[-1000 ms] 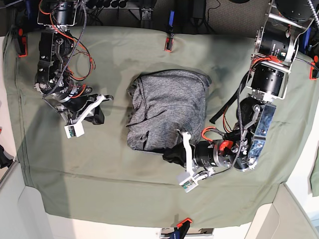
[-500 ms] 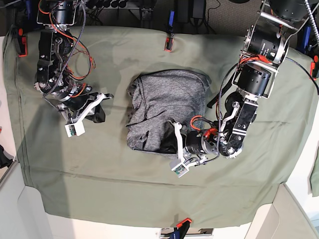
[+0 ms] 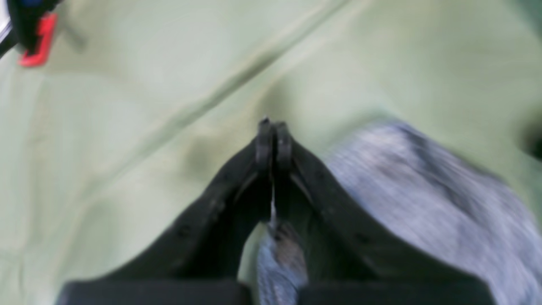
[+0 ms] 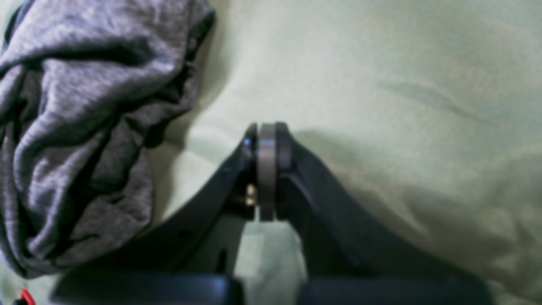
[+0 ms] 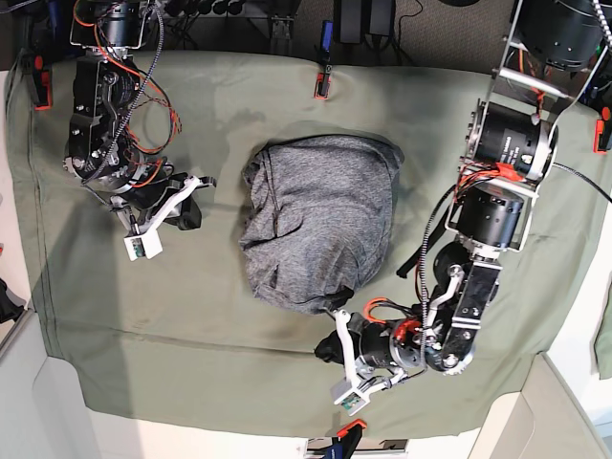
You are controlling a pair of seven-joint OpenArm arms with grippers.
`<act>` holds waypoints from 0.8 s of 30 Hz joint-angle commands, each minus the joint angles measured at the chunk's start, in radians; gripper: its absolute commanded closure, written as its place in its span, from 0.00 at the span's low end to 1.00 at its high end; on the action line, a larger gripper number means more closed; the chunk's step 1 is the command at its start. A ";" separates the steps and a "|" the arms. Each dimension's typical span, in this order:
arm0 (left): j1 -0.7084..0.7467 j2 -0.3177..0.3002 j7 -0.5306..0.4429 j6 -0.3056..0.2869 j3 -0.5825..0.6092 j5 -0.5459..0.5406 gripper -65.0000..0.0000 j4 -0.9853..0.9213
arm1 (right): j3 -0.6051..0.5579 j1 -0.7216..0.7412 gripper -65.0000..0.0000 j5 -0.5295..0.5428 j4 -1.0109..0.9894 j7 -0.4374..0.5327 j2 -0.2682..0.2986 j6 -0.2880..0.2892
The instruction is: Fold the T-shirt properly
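the base view is evenly and fairly brightly lit from above, sharp across the green table cloth, with soft shadows around the t-shirt, darkest toward 6 o'clock. both wrist views are soft and out of focus. the left wrist view is worst, smeared by motion toward 4 o'clock. in the right wrist view a broad shadow spreads toward 4 o'clock. no glare shows.

Olive table cloth (clamped at edges), T-shirt bundled mid-cloth
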 commanded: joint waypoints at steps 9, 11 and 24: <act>0.340 -0.281 0.098 -0.031 -0.124 -0.239 1.00 0.427 | 0.090 -0.087 1.00 0.113 0.138 0.004 0.040 0.009; 0.439 -0.320 0.098 -0.031 -0.204 -0.247 1.00 0.512 | 0.106 -0.127 1.00 0.134 0.196 0.003 0.070 0.009; 1.064 -0.361 0.149 -0.031 -0.803 -0.341 1.00 0.911 | 0.230 -0.424 1.00 0.301 0.426 -0.050 0.188 0.009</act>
